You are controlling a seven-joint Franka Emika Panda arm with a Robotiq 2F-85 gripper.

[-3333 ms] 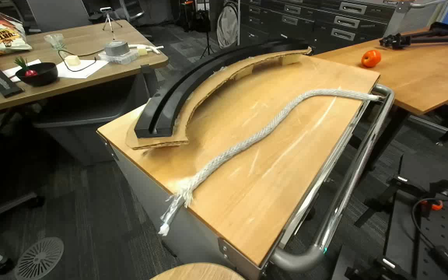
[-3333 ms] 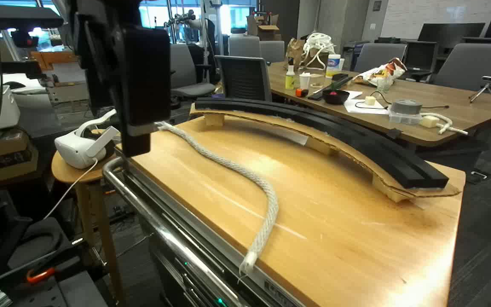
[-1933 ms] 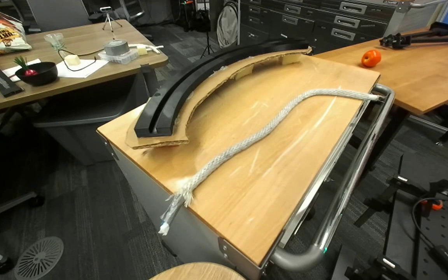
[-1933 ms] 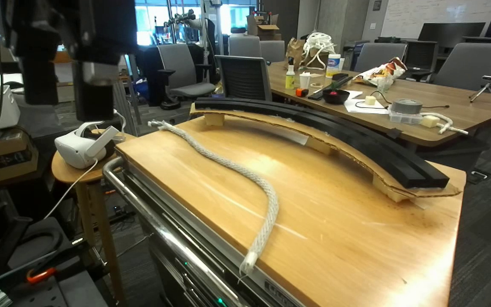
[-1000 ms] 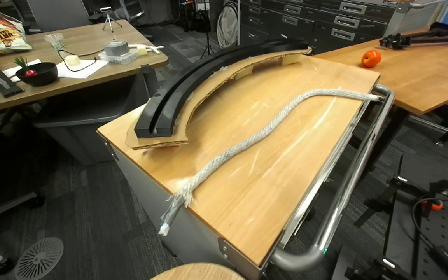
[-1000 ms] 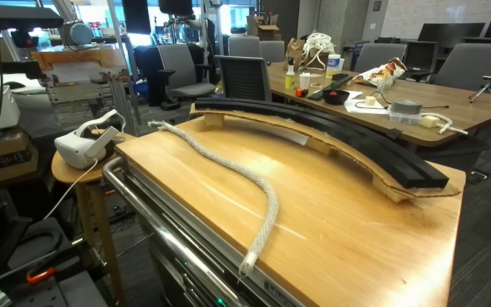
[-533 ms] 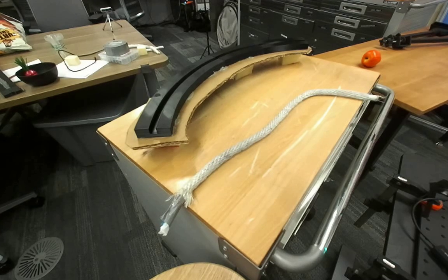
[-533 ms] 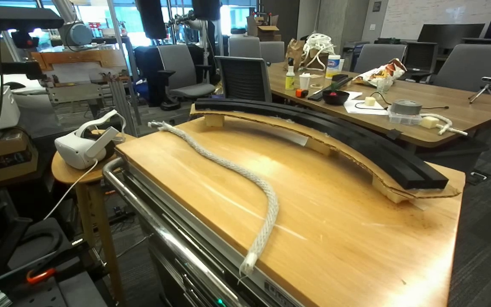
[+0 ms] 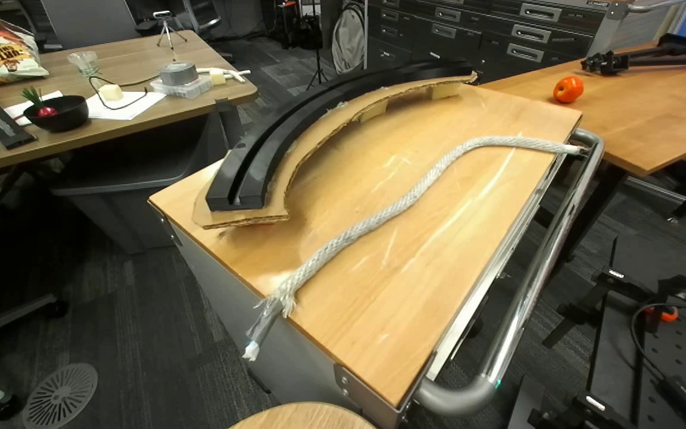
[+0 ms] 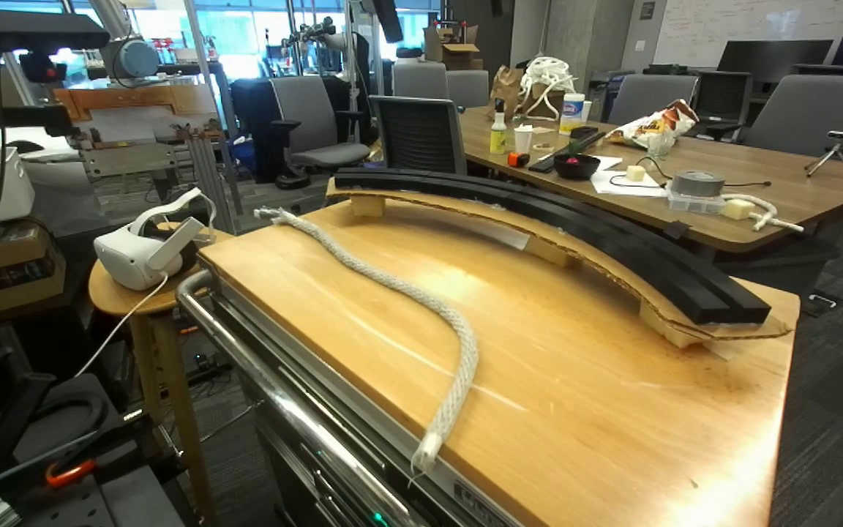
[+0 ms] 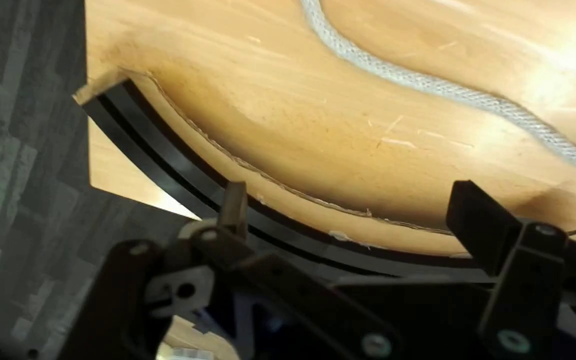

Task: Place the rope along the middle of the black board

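The rope [image 9: 408, 199] is thick, pale grey-white and braided. It lies in a loose S-curve on the wooden tabletop, apart from the black board [image 9: 262, 173]. One frayed end hangs over a tabletop edge; the other end reaches the metal rail. Both also show in an exterior view, rope [image 10: 465, 351] and board [image 10: 575, 212]. In the wrist view my gripper [image 11: 348, 192] is open and empty, its fingers wide apart above the board [image 11: 178, 162]. The rope [image 11: 418, 81] lies beyond the fingertips. In an exterior view only bits of my gripper [image 10: 445, 23] show at the top edge.
The board sits on a cardboard base [image 9: 245, 219] raised on small blocks [image 10: 670, 327]. A metal rail [image 9: 533, 286] runs along one side of the tabletop [image 9: 438, 250]. A white headset [image 10: 132, 252] lies on a stool. A further table [image 10: 765, 168] holds a bowl, tape and other items.
In an exterior view my gripper has risen from the left near the rope's frayed end and moved right, mostly out through the top edge. The rope and board have not moved.
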